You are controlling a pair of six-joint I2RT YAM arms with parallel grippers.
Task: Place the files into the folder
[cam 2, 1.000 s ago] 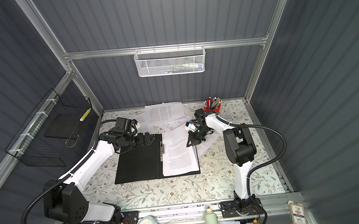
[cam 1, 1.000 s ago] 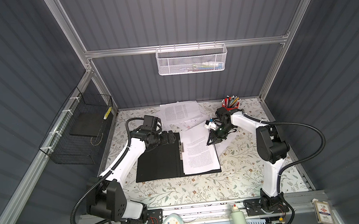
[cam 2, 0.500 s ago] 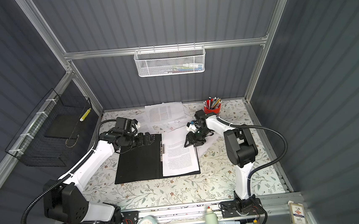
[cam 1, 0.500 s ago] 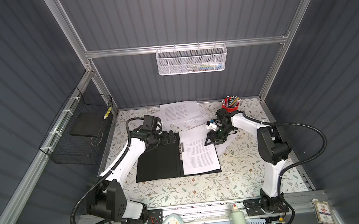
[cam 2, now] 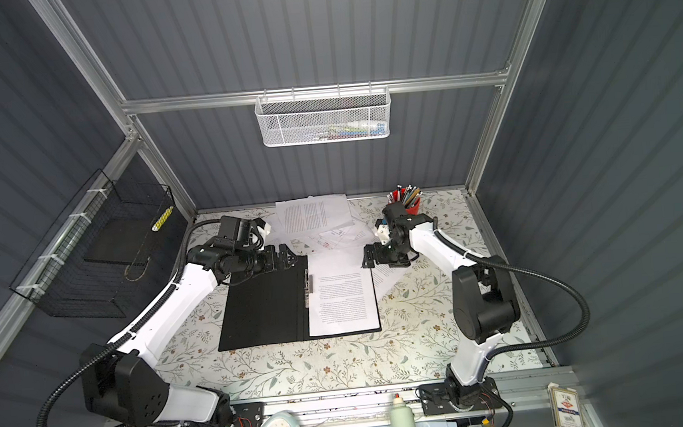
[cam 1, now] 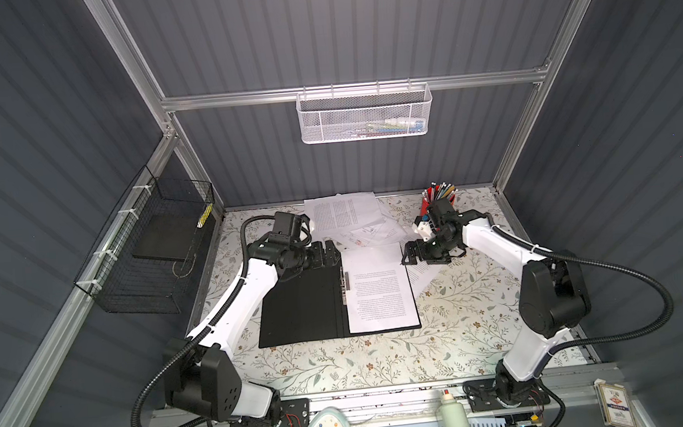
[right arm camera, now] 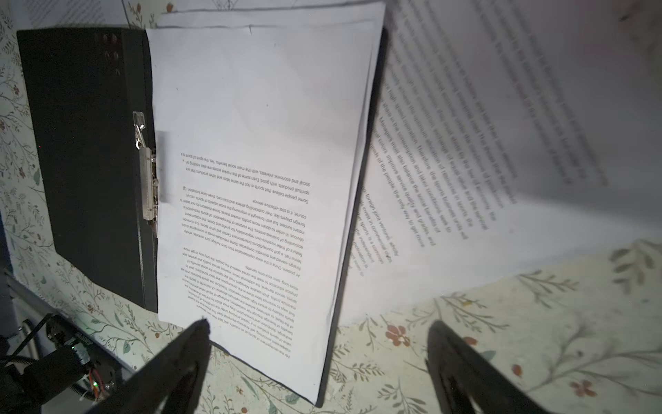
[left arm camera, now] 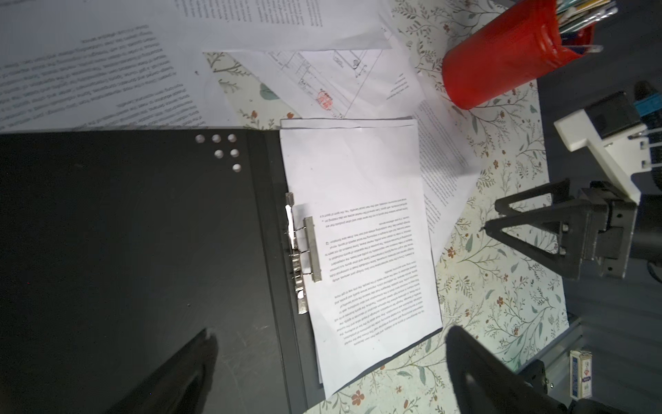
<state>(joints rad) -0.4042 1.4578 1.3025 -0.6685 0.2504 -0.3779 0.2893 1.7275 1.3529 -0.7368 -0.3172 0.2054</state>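
A thin folder (cam 1: 301,305), black inside, lies open and flat in the middle of a floral-patterned desk (cam 1: 343,364). A small stack of white printed sheets (cam 1: 379,291) rests on its right half, beside the metal spine clip (cam 1: 344,283). More loose white sheets (cam 1: 344,214) lie at the far side, and another text sheet (cam 1: 421,275) lies against the folder's right edge. The left gripper (cam 1: 330,253), fingers apart, hovers at the folder's far edge. The right gripper (cam 1: 406,254), fingers wide apart and empty, sits by the folder's far right corner.
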